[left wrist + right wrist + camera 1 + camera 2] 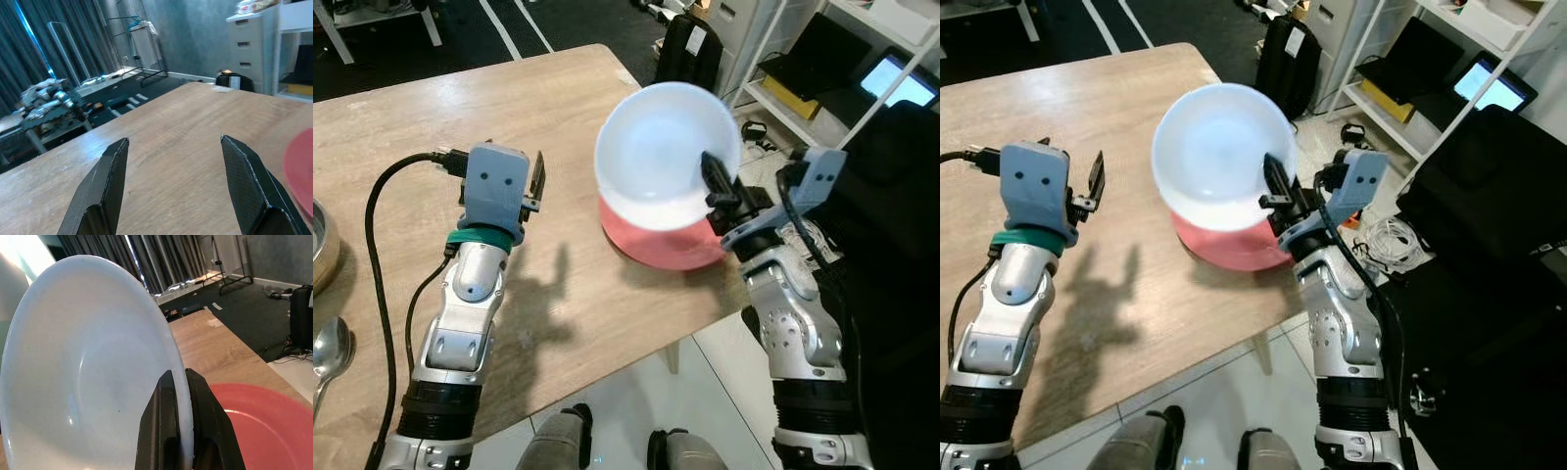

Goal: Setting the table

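My right gripper [717,178] is shut on the rim of a white bowl [661,147], holding it in the air above a red plate [661,245]. The plate lies on the wooden table [431,117] near its right front corner. In the right wrist view the two black fingers [168,431] pinch the bowl's rim [178,396], with the red plate [254,426] below. My left gripper [536,181] hovers over the table to the left of the plate, open and holding nothing. Its fingers [105,186] spread wide in the left wrist view.
A metal bowl [321,245] and a spoon [328,352] lie at the table's left edge. A black cable [382,225] runs along my left arm. A dark bag [690,49] and white shelving [822,59] stand beyond the table's right side.
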You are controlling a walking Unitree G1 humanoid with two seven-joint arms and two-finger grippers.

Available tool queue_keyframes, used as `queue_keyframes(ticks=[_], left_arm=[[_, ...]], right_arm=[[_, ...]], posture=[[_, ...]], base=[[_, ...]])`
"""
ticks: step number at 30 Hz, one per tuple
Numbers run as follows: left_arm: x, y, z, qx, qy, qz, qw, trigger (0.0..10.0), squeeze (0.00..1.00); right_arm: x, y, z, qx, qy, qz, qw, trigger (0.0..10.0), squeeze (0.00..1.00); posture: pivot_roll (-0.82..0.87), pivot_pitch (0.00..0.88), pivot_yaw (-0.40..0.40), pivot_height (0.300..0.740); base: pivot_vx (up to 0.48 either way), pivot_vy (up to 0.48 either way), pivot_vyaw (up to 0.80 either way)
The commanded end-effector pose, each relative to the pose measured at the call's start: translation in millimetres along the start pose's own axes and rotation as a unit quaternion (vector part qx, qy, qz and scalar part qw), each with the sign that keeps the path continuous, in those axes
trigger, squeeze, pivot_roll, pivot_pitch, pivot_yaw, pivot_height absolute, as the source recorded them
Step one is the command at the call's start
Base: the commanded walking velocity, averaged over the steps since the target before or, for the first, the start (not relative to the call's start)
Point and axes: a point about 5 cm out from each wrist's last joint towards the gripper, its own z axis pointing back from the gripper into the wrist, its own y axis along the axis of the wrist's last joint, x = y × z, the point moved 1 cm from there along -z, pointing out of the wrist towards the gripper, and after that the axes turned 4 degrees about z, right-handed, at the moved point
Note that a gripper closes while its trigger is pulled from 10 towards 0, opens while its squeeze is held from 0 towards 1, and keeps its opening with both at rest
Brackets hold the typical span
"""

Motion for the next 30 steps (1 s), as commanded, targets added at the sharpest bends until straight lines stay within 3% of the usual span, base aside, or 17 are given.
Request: queue_keyframes(ticks=[1,6,8,9,10,15,20,22,25,27,30], left_arm=[[-5.6,1.6,2.3,-0.004,-0.025,0.0,1.0,10.0,0.0],[-15.3,5.3,3.7,-0.01,-0.061,0.011,0.998,10.0,0.0],[-20.4,11.8,10.8,-0.018,-0.134,0.013,0.991,10.0,0.0],[-20.4,11.8,10.8,-0.018,-0.134,0.013,0.991,10.0,0.0],[-20.7,14.9,15.2,-0.021,-0.171,0.01,0.985,10.0,0.0],[-18.1,20.2,27.6,-0.029,-0.232,0.003,0.972,10.0,0.0],[-19.3,21.4,32.4,-0.029,-0.218,0.002,0.975,10.0,0.0],[-20.8,19.3,41.2,-0.033,-0.191,-0.004,0.981,10.0,0.0],[-20.6,19.0,47.7,-0.04,-0.193,-0.005,0.98,10.0,0.0],[-20.0,18.6,61.5,-0.057,-0.212,-0.007,0.976,10.0,0.0],[-20.3,18.8,66.1,-0.064,-0.22,-0.008,0.973,10.0,0.0]], right_arm=[[1.1,-3.4,0.2,-0.016,-0.002,0.012,1.0,10.0,0.0],[8.3,-8.9,-4.6,-0.042,-0.03,0.029,0.998,10.0,0.0],[13.5,-12.3,-15.1,-0.054,-0.059,0.022,0.997,10.0,0.0],[13.5,-12.3,-15.1,-0.054,-0.059,0.022,0.997,10.0,0.0],[12.7,-12.5,-21.1,-0.054,-0.063,0.018,0.996,10.0,0.0],[-2.4,-11.0,-40.2,-0.044,-0.042,-0.015,0.998,10.0,0.0],[-13.6,-15.1,-53.6,-0.05,-0.034,-0.023,0.998,10.0,0.0],[-25.7,-22.5,-70.0,-0.066,-0.037,-0.031,0.997,10.0,0.0],[-31.4,-25.1,-76.6,-0.073,-0.035,-0.037,0.996,10.0,0.0],[-49.4,-26.5,-82.4,-0.083,0.02,-0.043,0.995,10.0,0.0],[-56.1,-26.9,-82.8,-0.087,0.046,-0.041,0.994,10.0,0.0]], posture=[[0.08,0.037,0.027,0.74],[0.09,0.042,0.022,0.74],[0.11,0.052,0.016,0.74],[0.11,0.052,0.016,0.74],[0.12,0.054,0.014,0.74],[0.14,0.066,0.008,0.74],[0.16,0.08,-0.003,0.74],[0.2,0.104,-0.025,0.74],[0.22,0.114,-0.035,0.74],[0.24,0.123,-0.043,0.74],[0.24,0.127,-0.045,0.74]], base=[[0.0,0.0,0.0],[0.0,0.0,0.0],[0.0,0.0,0.0],[0.0,0.0,0.0],[0.0,0.0,0.0],[0.0,0.0,0.0],[0.0,0.0,0.0],[0.0,0.0,0.0],[0.0,0.0,0.0],[0.0,0.0,0.0],[0.0,0.0,0.0]])
